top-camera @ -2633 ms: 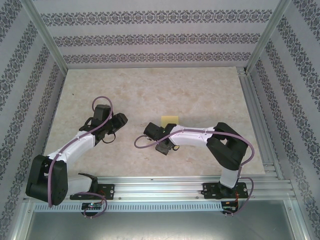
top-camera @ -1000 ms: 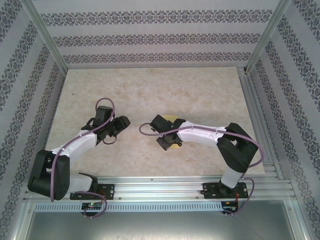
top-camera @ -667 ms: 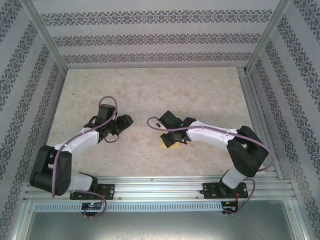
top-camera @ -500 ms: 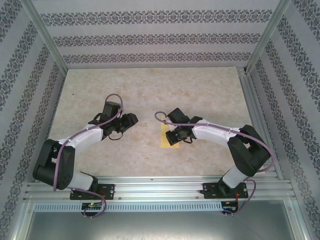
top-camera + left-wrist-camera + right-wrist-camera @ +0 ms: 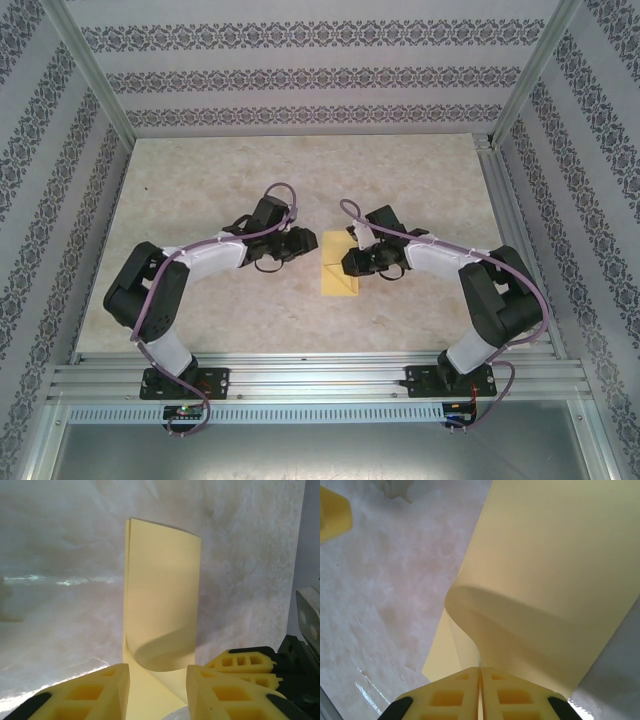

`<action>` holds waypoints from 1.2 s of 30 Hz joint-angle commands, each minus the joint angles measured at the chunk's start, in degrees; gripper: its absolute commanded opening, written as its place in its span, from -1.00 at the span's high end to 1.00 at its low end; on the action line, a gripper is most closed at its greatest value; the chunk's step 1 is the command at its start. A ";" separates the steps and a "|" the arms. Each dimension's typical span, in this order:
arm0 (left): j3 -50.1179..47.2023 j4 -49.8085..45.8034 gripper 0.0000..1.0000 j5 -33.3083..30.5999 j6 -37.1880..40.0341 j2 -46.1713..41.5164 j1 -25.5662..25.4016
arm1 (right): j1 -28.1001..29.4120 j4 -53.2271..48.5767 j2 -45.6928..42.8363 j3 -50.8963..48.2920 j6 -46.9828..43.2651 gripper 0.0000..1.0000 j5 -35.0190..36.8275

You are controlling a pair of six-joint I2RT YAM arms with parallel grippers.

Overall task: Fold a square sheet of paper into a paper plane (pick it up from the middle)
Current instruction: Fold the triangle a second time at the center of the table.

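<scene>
Pale-yellow, thin, unprinted folded sheet of paper [image 5: 336,275] lies about midway between the left and right edges of the marbled beige tabletop [image 5: 200,180], somewhat closer to the near edge. One part is lifted and curls over the rest.

The right pincer [image 5: 480,672] has its yellow cellular pads [image 5: 447,697] pressed together on the raised flap, with no gap between them. The left pincer [image 5: 157,675] stands part-way open at the sheet's other side. No paper runs in between its tips, and as far as I can tell nothing is gripped.

This looks like a later fold. The flap should be carried over so its free edge lands squarely on the edge beneath. Meanwhile the left pincer should pin the flat part, because the smooth, faintly glossy, stone-patterned surface would let it slide.

The paper is matte and springy. Its bend is a soft roll rather than a crease, so it needs pressing flat along the line.
</scene>
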 commanded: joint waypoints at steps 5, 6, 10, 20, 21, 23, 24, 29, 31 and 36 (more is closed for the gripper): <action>3.60 2.74 0.32 0.75 -2.13 4.31 -3.93 | -2.60 2.39 3.05 -0.26 -0.43 0.79 -4.48; 3.60 2.99 0.33 0.77 -2.37 4.58 -4.20 | -3.12 3.10 3.26 -0.54 -0.23 0.79 -5.22; 3.82 3.41 0.35 0.74 -3.11 5.59 -4.96 | -4.32 3.93 4.32 -0.55 -0.07 0.78 -7.39; 4.99 3.76 0.39 0.98 -3.50 7.36 -6.95 | -5.31 4.25 6.96 0.51 -0.56 0.76 -8.86; 4.95 3.81 0.39 0.98 -3.64 7.31 -7.16 | -5.40 4.30 7.07 0.59 -0.58 0.76 -8.86; 4.89 3.95 0.40 0.87 -3.97 7.53 -7.48 | -5.65 4.10 7.20 0.64 -0.60 0.76 -8.71; 4.77 4.24 0.40 1.02 -4.08 7.64 -7.60 | -5.75 4.09 7.25 0.74 -0.60 0.76 -8.68; 5.13 5.51 0.40 1.44 -4.74 8.44 -8.22 | -6.40 4.09 7.22 0.52 -0.75 0.75 -8.58; 5.42 5.37 0.40 1.42 -4.91 8.81 -8.40 | -6.62 3.63 7.18 0.77 -1.00 0.74 -8.60; 5.50 6.02 0.40 0.79 -5.40 9.95 -8.66 | -6.95 3.55 7.08 0.98 -0.86 0.72 -9.14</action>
